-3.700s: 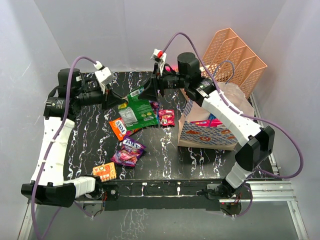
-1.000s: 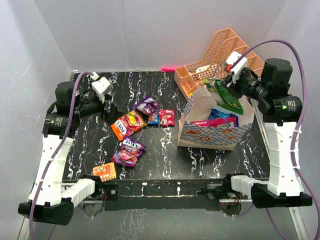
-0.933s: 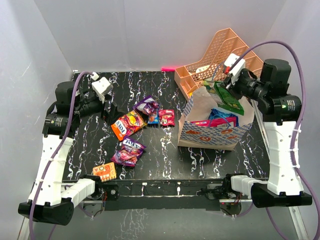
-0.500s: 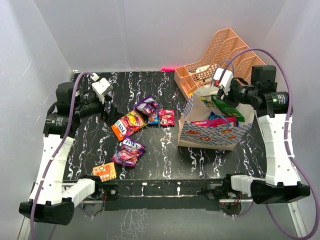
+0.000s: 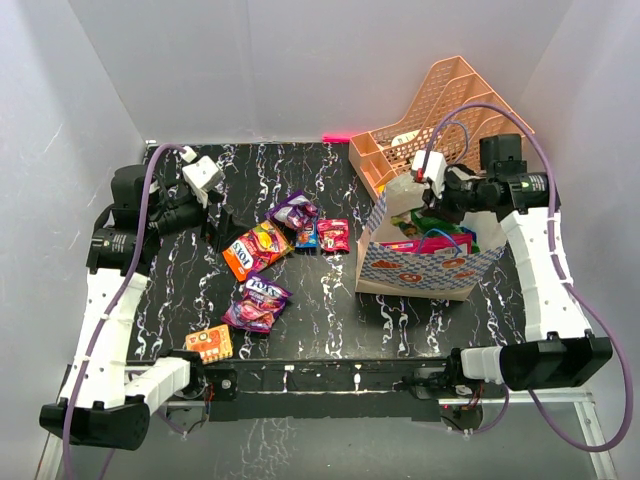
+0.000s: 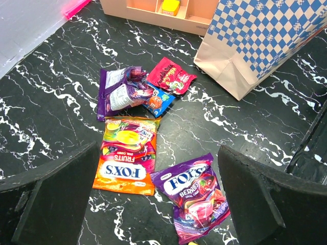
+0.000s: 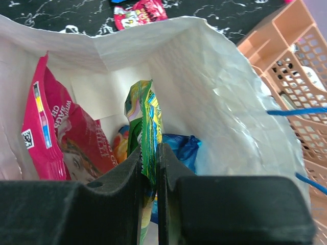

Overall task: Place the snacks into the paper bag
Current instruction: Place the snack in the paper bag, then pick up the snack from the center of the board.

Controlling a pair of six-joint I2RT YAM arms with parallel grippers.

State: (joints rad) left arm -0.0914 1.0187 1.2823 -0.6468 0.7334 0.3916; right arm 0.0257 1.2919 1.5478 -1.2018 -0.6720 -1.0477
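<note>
Lowered since a second ago: right gripper [image 7: 149, 153], from above the paper bag [image 5: 415, 272] into its mouth, fingers clenched on a green packet [image 7: 144, 120] held on edge inside.

Black, white-veined marble worktop [image 5: 330, 320]; plain white walls [image 5: 250, 70] on three sides.

Bag upright at right side of worktop, cream with blue checked band. Pink packet [image 7: 56, 127] and blue packet [image 7: 181, 145] within.

Peach organizer [image 5: 445, 110] at far right corner, behind bag.

Six loose snacks left of centre, among them orange Fox's [image 5: 255, 247] and purple Fox's [image 5: 258, 302].

Left gripper [image 6: 156, 178] spread wide, empty, near far left edge.

green packet [image 7: 145, 120] — base hidden, paper bag [image 7: 225, 92] cropped
</note>
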